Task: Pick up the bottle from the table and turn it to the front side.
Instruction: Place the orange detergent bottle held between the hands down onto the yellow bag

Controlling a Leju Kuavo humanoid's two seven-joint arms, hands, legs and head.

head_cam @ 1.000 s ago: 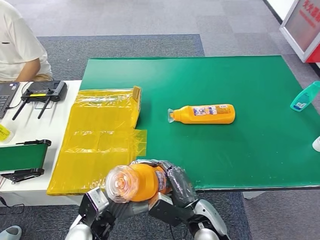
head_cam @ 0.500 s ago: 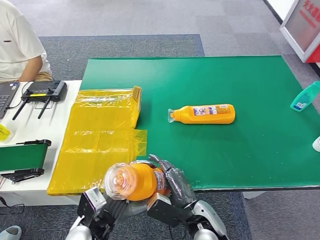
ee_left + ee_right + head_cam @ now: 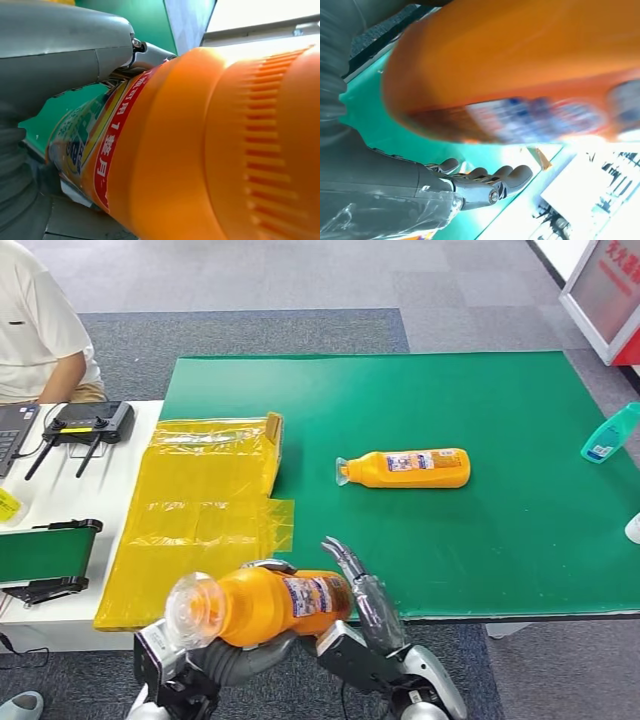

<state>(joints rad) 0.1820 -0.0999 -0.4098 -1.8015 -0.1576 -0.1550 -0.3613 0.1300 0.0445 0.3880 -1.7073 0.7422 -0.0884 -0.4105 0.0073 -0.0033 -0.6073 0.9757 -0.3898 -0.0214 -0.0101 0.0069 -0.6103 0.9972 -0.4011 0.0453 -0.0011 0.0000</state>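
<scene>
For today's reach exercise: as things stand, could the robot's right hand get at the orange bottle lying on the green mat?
Probably yes: the right hand is open, and bare green mat lies between it and the lying bottle.

Held bottle's (image 3: 260,605) label blurred in right wrist view; teal bottle (image 3: 610,434) cut by head view's edge.

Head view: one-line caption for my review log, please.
Left hand holds an orange bottle sideways, right hand open beside it.

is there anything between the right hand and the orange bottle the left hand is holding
Nothing visible. The right hand has its fingers spread just off the base end of the orange bottle, with only open air between them. The left hand grips the bottle from underneath, clear of that gap.
</scene>
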